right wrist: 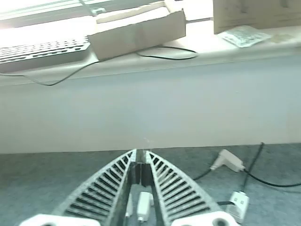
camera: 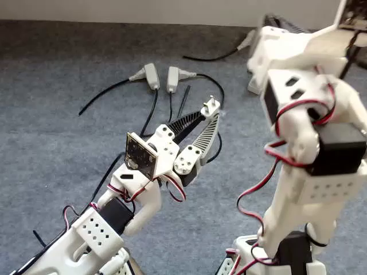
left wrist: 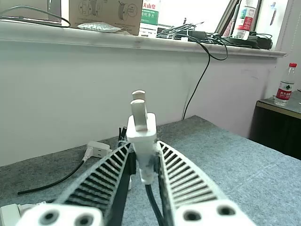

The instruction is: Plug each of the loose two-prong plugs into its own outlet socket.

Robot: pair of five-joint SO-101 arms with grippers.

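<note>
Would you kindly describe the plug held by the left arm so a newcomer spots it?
On the grey carpeted table, find the left gripper. Clamped between its ribbed fingers is a white two-prong plug, prongs outward; the two pale connectors beyond lie on the carpet.

White two-prong plug [left wrist: 141,126], black cord, prongs up, clamped in left gripper [left wrist: 143,146]. Two white corded connectors [camera: 151,75], [camera: 172,79] side by side on carpet [camera: 51,143].

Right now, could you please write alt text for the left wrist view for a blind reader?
The left claw is shut on a white two-prong plug, prongs pointing away from it. Beyond, a second white connector on a black cord lies on the grey table.
</note>
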